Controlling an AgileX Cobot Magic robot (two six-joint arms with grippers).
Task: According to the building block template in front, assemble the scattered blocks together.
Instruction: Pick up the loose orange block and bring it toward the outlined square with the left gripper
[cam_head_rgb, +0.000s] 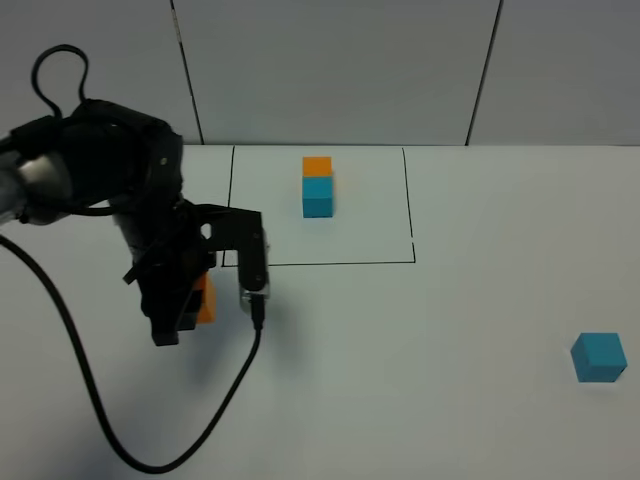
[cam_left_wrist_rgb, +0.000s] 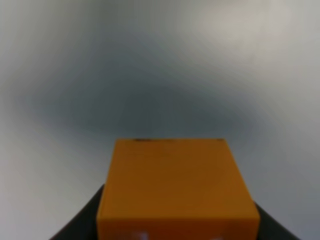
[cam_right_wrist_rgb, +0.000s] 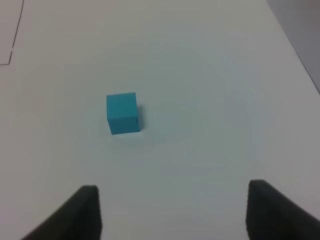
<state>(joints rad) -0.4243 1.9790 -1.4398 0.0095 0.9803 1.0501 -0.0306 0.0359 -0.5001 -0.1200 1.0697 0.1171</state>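
The template is an orange cube (cam_head_rgb: 317, 167) joined to a teal-blue cube (cam_head_rgb: 318, 196) inside a thin black outline (cam_head_rgb: 320, 264) at the table's far middle. My left gripper (cam_head_rgb: 190, 310) is shut on the loose orange cube (cam_head_rgb: 205, 298), just left of the outline's near left corner. In the left wrist view this cube (cam_left_wrist_rgb: 175, 185) fills the space between the dark fingers (cam_left_wrist_rgb: 75, 230). The loose teal-blue cube (cam_head_rgb: 599, 357) sits alone at the near right. In the right wrist view it (cam_right_wrist_rgb: 122, 113) lies ahead of my right gripper (cam_right_wrist_rgb: 175, 215), which is open, empty and well apart from it.
A black cable (cam_head_rgb: 200, 430) hangs from the left arm and loops over the near-left table. The white table meets a grey wall (cam_head_rgb: 340, 70) at the back. A corner of the black outline (cam_right_wrist_rgb: 12, 50) shows in the right wrist view.
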